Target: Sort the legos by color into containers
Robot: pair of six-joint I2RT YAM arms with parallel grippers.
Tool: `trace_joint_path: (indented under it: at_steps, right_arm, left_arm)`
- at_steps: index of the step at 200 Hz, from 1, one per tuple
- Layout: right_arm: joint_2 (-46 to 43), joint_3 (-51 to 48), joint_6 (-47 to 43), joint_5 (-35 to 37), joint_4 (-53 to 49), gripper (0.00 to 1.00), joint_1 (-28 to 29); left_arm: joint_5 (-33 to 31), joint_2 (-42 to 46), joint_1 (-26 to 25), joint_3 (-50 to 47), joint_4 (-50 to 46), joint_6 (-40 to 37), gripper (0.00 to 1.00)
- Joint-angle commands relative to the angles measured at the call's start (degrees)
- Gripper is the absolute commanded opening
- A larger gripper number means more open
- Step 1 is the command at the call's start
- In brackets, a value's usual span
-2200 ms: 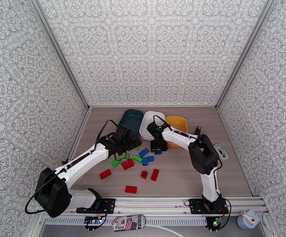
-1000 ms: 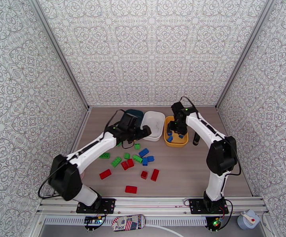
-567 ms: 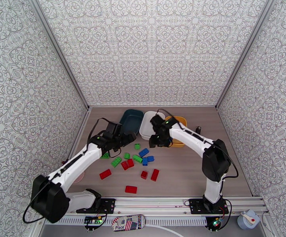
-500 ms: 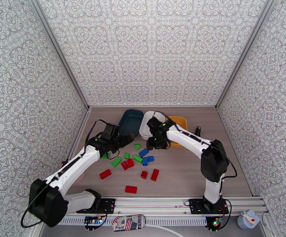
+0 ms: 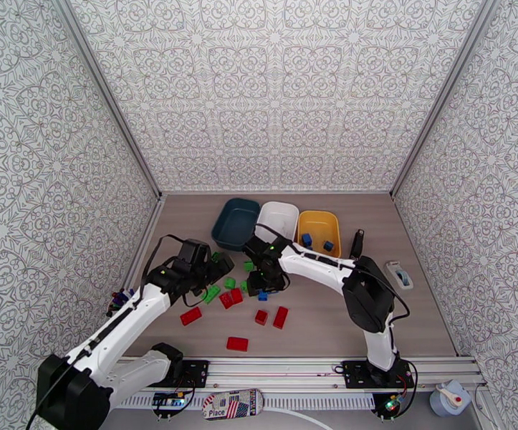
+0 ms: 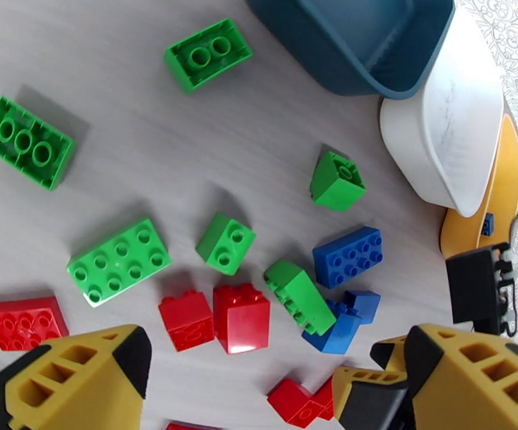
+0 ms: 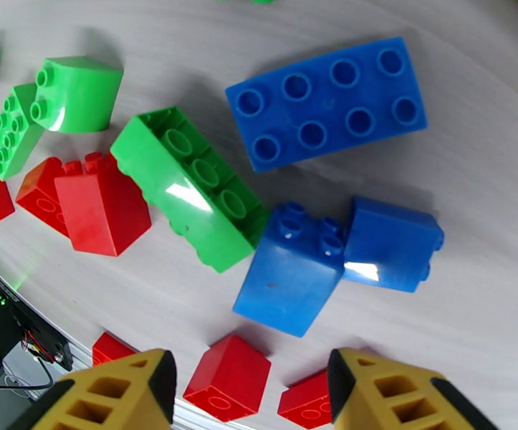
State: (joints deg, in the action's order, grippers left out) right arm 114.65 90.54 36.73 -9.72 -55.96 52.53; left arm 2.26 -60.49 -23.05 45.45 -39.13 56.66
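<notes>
Overhead, blue legos (image 5: pixel 306 239) inside yellow tub (image 5: pixel 319 214)

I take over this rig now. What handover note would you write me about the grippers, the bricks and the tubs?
Left gripper: open, empty, above the green bricks.
Right gripper: open, empty, above the loose blue bricks.
Done: at least two blue bricks lie in the yellow tub.
Teal tub and white tub look empty.
To do: loose blue, green and red bricks lie on the table, in front of the tubs.
</notes>
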Motion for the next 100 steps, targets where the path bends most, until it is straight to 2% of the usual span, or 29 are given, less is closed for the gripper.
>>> trace_joint_path:
  at_steps: [1,100]
  right_arm:
    - [2.51,-1.11,0.89,-0.48,0.81,0.59,0.31]
    - [6.8,0.82,-0.01,1.41,0.02,0.52,0.34]
  left_arm:
    - [-1.71,1.72,-0.59,-1.45,-1.73,1.73,0.99]
    - [-2.05,2.83,-0.84,-2.08,-1.85,2.66,0.99]
